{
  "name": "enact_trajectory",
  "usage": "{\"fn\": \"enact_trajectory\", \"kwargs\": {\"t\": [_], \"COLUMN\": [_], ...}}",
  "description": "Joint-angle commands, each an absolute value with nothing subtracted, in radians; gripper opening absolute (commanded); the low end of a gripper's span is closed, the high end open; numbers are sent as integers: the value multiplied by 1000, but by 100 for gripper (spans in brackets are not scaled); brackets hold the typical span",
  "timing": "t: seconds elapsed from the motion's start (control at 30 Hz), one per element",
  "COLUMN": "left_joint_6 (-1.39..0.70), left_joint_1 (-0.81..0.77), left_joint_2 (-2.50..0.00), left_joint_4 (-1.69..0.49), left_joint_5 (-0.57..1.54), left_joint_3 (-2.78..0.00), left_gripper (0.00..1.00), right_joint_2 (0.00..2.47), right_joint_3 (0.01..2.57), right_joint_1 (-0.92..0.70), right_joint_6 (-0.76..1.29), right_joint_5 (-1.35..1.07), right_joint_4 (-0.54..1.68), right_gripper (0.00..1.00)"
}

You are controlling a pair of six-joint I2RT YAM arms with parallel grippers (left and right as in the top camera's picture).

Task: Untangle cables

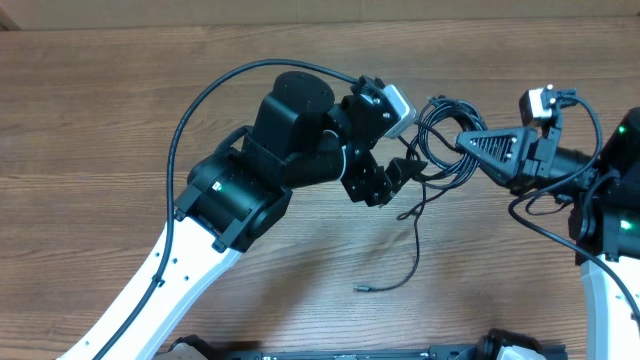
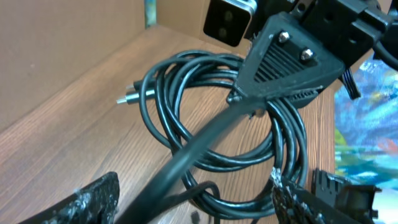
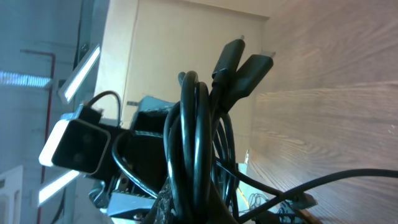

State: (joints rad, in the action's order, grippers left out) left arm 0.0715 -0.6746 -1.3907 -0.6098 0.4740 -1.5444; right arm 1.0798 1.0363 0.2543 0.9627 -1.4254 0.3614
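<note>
The right gripper (image 1: 466,144) is pinching the right side of the coiled cables (image 1: 428,120) in the upper right of centre of the overhead view. 1 loose strand (image 1: 414,250) is trailing down from the coil to a plug end (image 1: 365,287) that is lying on the desk (image 1: 120,100) at lower centre. The left gripper (image 1: 400,173) is sitting just left of the coil with its fingers (image 2: 93,200) spreading wide, 1 in each lower corner of the left wrist view, and a silver-tipped plug (image 2: 127,97) is sticking out at the coil's left side there.
</note>
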Motion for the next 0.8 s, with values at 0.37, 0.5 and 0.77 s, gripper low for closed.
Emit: {"fn": "enact_trajectory", "kwargs": {"t": [0.37, 0.5, 0.77], "left_joint_6": [14, -10, -42], "left_joint_1": [-675, -676, -676], "left_joint_2": [-1390, -1409, -1438], "left_joint_4": [-511, -508, -356], "left_joint_5": [464, 473, 654], "left_joint_3": [-1546, -1546, -1546], "left_gripper": [13, 4, 4], "right_joint_2": [1061, 1061, 1061], "right_joint_3": [1048, 1048, 1048], "right_joint_1": [257, 257, 257], "right_joint_6": [1111, 1105, 1046], "right_joint_5": [-1506, -1536, -1551], "right_joint_4": [258, 258, 267], "right_gripper": [4, 4, 4]}}
